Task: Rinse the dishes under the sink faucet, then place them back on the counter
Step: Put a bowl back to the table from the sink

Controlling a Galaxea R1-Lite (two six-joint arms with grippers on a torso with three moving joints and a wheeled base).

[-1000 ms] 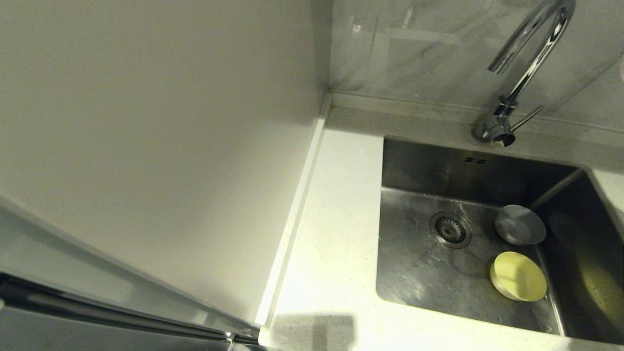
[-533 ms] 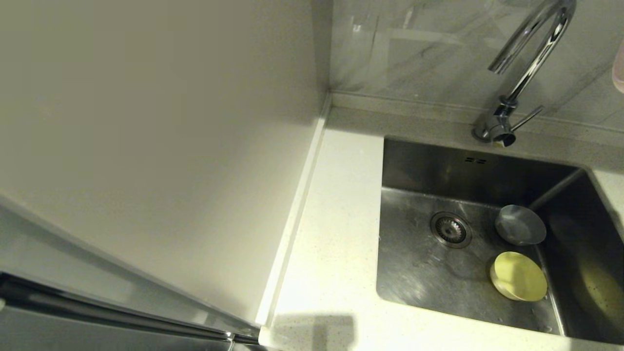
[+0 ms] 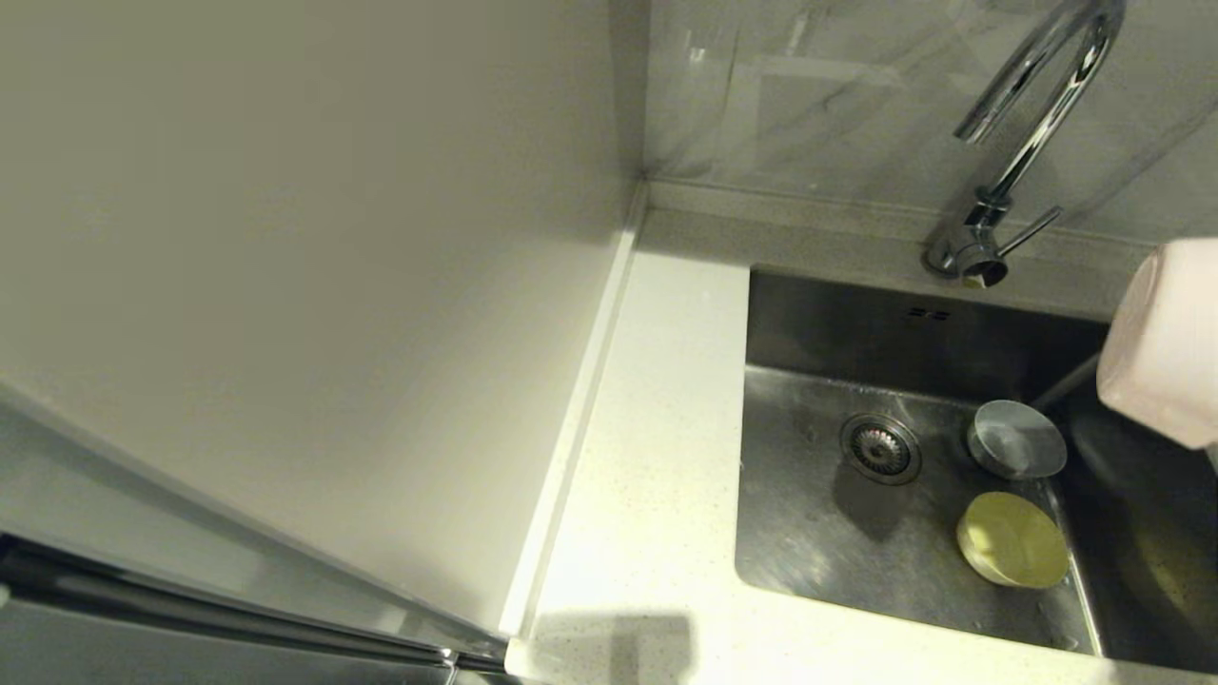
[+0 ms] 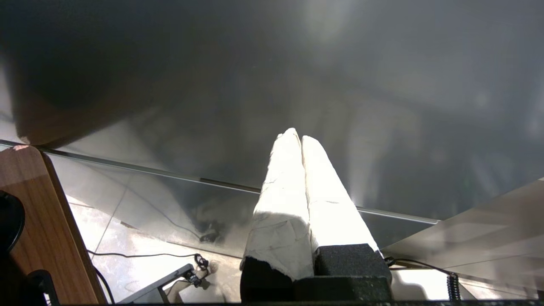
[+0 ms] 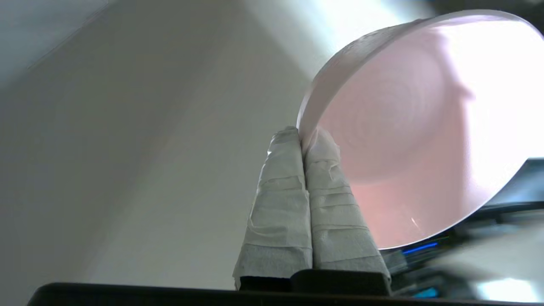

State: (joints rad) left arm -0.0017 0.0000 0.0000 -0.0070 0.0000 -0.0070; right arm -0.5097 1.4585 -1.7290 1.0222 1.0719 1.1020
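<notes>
I see right hand [image 5: 302, 142] clamped on pink bowl [image 3: 1163, 342] rim — above sink [image 3: 913, 342] | grey bowl [image 3: 1016, 439], yellow bowl [image 3: 1011, 539] in basin | left hand [image 4: 301, 140] together — parked

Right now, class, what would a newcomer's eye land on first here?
The pale pink bowl at the head view's right edge, tipped on its side above the sink, its rim pinched by the right gripper. Then the yellow-green bowl and grey bowl on the sink floor.

Left gripper [image 4: 301, 138]: two tapered fingers [image 4: 280, 199] wrapped in creased white tape, seated in black foam-like blocks. Right gripper [image 5: 302, 138]: same white wrapping, finely wrinkled, on a black base.
</notes>
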